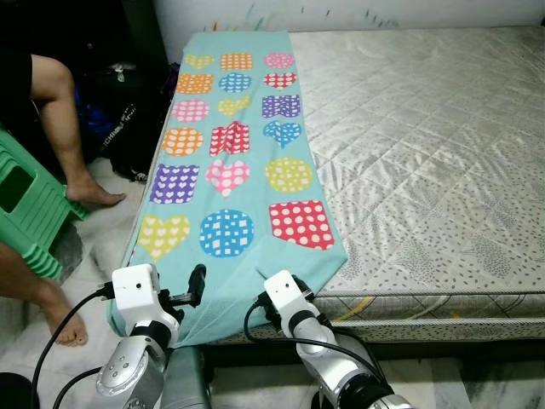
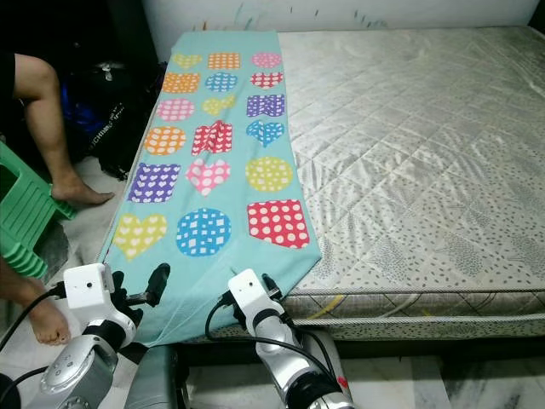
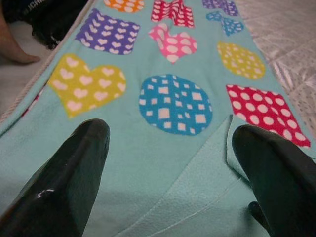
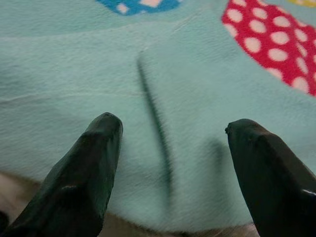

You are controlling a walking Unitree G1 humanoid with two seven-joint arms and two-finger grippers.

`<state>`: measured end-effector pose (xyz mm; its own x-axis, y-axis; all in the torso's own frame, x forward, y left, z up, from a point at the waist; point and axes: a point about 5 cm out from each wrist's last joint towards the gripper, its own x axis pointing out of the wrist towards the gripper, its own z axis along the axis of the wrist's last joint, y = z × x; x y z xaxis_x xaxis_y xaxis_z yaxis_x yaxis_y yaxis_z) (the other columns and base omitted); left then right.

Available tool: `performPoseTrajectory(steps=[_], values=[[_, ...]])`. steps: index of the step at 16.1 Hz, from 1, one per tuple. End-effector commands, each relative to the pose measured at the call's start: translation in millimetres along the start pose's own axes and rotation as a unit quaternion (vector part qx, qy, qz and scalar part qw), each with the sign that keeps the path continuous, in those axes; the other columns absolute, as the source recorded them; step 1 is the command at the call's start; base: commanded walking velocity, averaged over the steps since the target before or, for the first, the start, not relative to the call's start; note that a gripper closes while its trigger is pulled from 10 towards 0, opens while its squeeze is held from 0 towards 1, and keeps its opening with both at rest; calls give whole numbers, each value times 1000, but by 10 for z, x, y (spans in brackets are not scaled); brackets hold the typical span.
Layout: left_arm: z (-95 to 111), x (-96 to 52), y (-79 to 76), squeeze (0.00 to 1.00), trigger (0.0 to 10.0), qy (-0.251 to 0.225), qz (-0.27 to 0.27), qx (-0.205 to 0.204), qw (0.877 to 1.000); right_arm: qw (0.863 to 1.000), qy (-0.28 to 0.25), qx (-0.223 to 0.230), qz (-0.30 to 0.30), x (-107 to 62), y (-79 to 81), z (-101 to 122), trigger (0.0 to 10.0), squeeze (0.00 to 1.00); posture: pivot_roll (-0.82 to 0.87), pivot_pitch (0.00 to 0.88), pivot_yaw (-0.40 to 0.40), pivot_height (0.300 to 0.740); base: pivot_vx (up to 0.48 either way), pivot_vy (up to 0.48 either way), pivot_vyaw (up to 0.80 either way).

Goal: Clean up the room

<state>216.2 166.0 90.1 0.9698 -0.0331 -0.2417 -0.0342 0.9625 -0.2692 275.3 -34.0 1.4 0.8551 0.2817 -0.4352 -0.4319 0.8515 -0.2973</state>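
Here, nearest the robot, the left gripper (image 3: pixel 168 148) and the right gripper (image 4: pixel 170 148) both hang with fingers spread wide and nothing between them, poised at the near hem of the teal blanket (image 1: pixel 230 170). That blanket, patterned with dotted hearts and circles, lies flat in a long strip down the left side of the mattress (image 1: pixel 426 153), its near end draping over the foot of the bed. Just ahead of the right gripper a small fold (image 4: pixel 155 118) stands up in the cloth. The step in hand looks like taking hold of the blanket's near edge, presumably to fold it or pull it off as part of tidying. The next move calls for each gripper to ease forward and pinch the hem, at points well apart, so the fabric lifts evenly. Further off to the left, a person's bare legs (image 1: pixel 64 128) and a green stool (image 1: pixel 30 213) stand on the floor beside the bed, near a dark bag (image 1: pixel 128 119).
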Motion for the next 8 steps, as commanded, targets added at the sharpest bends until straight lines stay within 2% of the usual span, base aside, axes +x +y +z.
performPoseTrajectory(steps=[1,4,5,6,8], values=[[31,-22,7,0,10000,-3,3,5,1000,1000,-19,9,-8,48,6,147,10000,0,29,128,25,585,0,0,0],[24,-38,6,0,10000,-2,6,3,1000,999,-18,0,-27,83,-104,163,10000,0,31,139,22,585,0,0,0],[24,-40,7,0,10000,-2,7,3,1000,999,-21,2,-31,89,-126,171,7686,0,31,140,23,585,0,0,0],[25,-39,7,0,10000,-1,7,3,1000,999,-20,-1,-31,92,-133,171,2196,0,31,140,23,585,0,0,0],[30,-36,5,0,10000,-2,7,3,1000,999,-24,-6,-27,92,-123,174,667,0,31,140,23,585,0,0,0]])
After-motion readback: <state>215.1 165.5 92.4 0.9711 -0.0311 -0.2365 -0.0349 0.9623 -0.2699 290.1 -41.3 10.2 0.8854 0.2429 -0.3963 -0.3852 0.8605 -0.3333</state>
